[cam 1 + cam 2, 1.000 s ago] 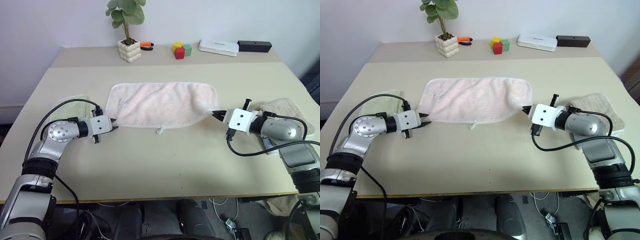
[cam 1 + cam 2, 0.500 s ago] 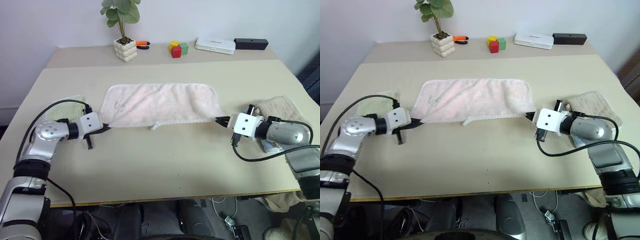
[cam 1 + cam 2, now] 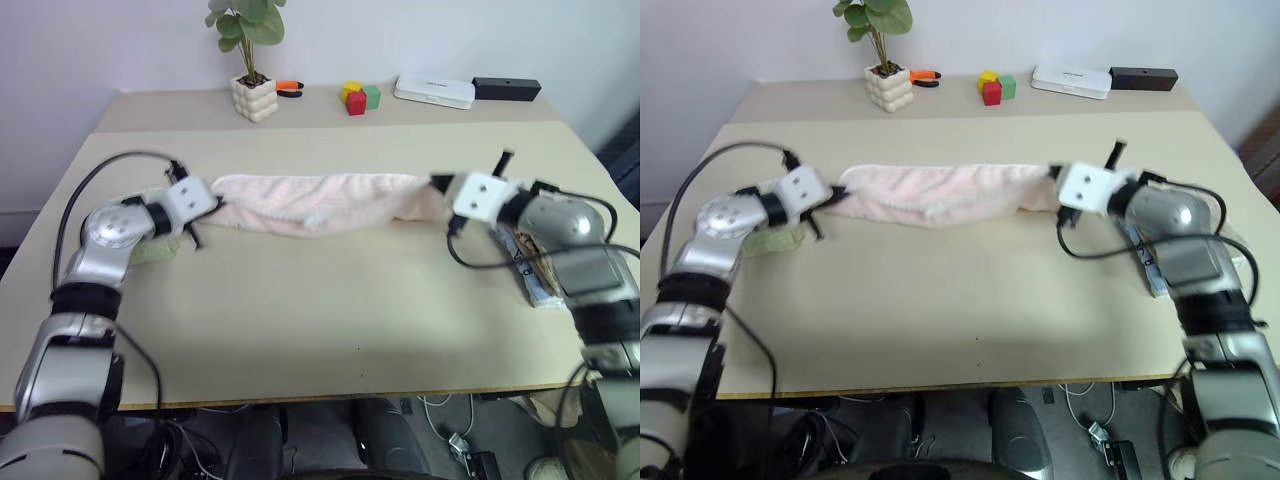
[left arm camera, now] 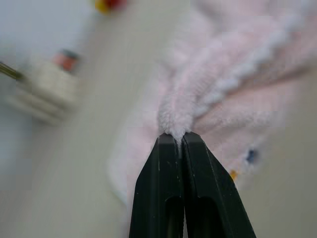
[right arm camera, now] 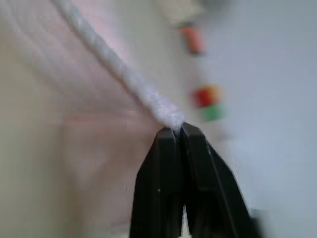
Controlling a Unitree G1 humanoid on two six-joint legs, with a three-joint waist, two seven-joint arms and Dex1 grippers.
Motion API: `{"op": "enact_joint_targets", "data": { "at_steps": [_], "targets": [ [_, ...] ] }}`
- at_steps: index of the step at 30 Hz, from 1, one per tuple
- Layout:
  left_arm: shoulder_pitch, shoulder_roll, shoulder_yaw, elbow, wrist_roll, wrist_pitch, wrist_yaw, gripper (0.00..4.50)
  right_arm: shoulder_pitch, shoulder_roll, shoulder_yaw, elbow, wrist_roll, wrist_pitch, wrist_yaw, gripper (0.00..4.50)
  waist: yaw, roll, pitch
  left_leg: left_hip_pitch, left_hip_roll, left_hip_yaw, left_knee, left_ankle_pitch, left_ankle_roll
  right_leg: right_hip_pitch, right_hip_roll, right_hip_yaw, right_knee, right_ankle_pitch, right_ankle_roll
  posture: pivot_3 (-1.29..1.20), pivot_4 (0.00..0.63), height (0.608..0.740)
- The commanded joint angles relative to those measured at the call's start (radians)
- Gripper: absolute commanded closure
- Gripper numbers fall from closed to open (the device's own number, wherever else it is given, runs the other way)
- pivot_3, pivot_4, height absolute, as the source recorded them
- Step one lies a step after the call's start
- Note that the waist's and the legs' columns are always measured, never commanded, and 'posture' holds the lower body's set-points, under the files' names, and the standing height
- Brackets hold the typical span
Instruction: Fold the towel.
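Pale green cloth (image 3: 152,250) lies at the left side of the beige table (image 3: 330,300), partly under the left arm. Just beside it, the left gripper (image 4: 175,140) has its two black fingers (image 4: 161,188) pressed together on a bunched corner of the pale pink terry cloth towel with white stitched edging (image 3: 320,200); in the left wrist view the pinched cloth comes out right at the fingertips. From this corner the towel goes across the middle of the table as a long, sagging band, its near edge raised between the two grippers, and the lower part seems to touch the table surface, though I cannot tell this for sure. At the right end, the right gripper (image 5: 174,130) is also closed on the towel, with its fingers holding the white edging at the other corner. Both grippers point inward, toward each other.

To the right of the right gripper, a beige-tan towel (image 3: 527,262) lies near the table edge, mostly hidden by the right arm.

At the far side of the table, from left to right, stand a green plant in a white bumpy pot (image 3: 253,98), a small orange and black object (image 3: 290,88) just beside the pot, a group of yellow, red and green blocks (image 3: 359,97), a flat white box (image 3: 435,92) and a black bar-shaped object (image 3: 506,88) next to it
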Motion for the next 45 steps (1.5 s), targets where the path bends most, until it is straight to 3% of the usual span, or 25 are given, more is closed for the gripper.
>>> {"op": "enact_joint_targets", "data": {
  "at_steps": [1,4,6,8,11,15,18,24,29,38,45],
  "targets": [
    [-0.190,0.011,0.001,0.117,0.105,-0.076,0.284,4.49,-0.179,0.016,-0.007,0.154,-0.126,-0.059,-0.271,4.50,0.000,0.000,0.000,-0.003,0.000,0.000,0.000,0.000,0.000,-0.003,0.000,0.000,0.000,0.000,0.000,0.00,0.150,0.740],
    [-0.341,0.052,-0.034,0.208,0.185,-0.136,0.413,4.49,-0.295,0.007,-0.019,0.228,-0.180,-0.119,-0.443,4.50,0.000,0.000,0.000,-0.017,-0.001,0.001,-0.001,0.001,-0.002,-0.020,-0.002,0.000,0.002,0.000,0.000,0.00,0.150,0.740],
    [-0.399,0.091,-0.065,0.250,0.232,-0.180,0.452,4.49,-0.307,0.001,-0.048,0.235,-0.143,-0.168,-0.471,4.50,-0.001,0.000,0.000,-0.019,-0.001,0.002,-0.004,0.002,-0.003,-0.023,-0.002,0.000,0.001,0.000,0.000,0.00,0.150,0.740],
    [-0.417,0.121,-0.089,0.277,0.257,-0.229,0.447,4.49,-0.285,0.000,-0.060,0.223,-0.081,-0.220,-0.422,4.50,-0.002,0.000,0.000,-0.018,-0.001,0.002,-0.009,0.001,-0.003,-0.023,-0.002,0.000,-0.002,0.000,0.000,0.00,0.150,0.740],
    [-0.375,0.157,-0.085,0.297,0.210,-0.322,0.303,4.49,-0.153,-0.021,-0.067,0.120,0.046,-0.260,-0.253,4.50,-0.001,0.000,0.000,-0.015,-0.001,0.003,-0.014,0.001,-0.002,-0.020,-0.002,0.000,-0.007,0.000,0.000,0.00,0.150,0.740],
    [-0.265,0.187,-0.090,0.281,0.170,-0.423,0.131,4.49,0.056,-0.064,-0.080,-0.066,0.194,-0.213,-0.054,4.50,0.000,0.001,0.000,-0.012,-0.001,0.003,-0.013,0.002,-0.003,-0.015,-0.002,0.000,-0.009,0.000,0.000,0.00,0.150,0.740],
    [-0.120,0.167,-0.071,0.229,0.056,-0.447,-0.077,4.49,0.243,-0.106,-0.086,-0.208,0.266,-0.148,0.070,4.50,0.000,0.001,0.000,-0.012,-0.001,0.003,-0.011,0.003,-0.005,-0.015,-0.002,0.000,-0.007,0.001,0.001,0.00,0.150,0.740],
    [0.156,0.171,-0.066,0.002,-0.114,-0.255,-0.414,4.49,0.461,-0.188,-0.083,-0.325,0.283,-0.077,0.223,4.50,-0.006,0.001,0.000,-0.010,0.000,0.002,-0.009,0.003,-0.005,-0.013,-0.001,0.000,-0.004,0.001,0.000,0.00,0.150,0.740],
    [0.298,0.264,-0.040,-0.274,-0.242,0.096,-0.665,4.49,0.529,-0.262,-0.135,-0.395,0.383,0.019,0.362,4.50,-0.004,0.002,0.000,-0.010,0.000,0.001,-0.002,0.002,-0.004,-0.013,0.000,0.000,0.004,0.001,0.000,0.00,0.150,0.740],
    [0.525,0.411,0.022,-0.596,-0.353,0.376,-0.793,4.49,0.730,-0.371,-0.206,-0.589,0.490,0.132,0.542,4.50,0.000,0.002,0.000,-0.009,0.001,0.001,0.002,0.001,-0.001,-0.009,0.000,0.000,0.003,0.001,0.000,0.00,0.150,0.740],
    [0.724,0.480,0.100,-0.815,-0.462,0.564,-0.814,4.49,0.916,-0.452,-0.342,-0.736,0.574,0.294,0.656,4.50,0.001,0.001,-0.001,-0.008,0.001,0.001,0.002,0.001,-0.001,-0.008,0.000,0.000,0.003,0.000,0.000,0.00,0.150,0.740]
  ]
}}
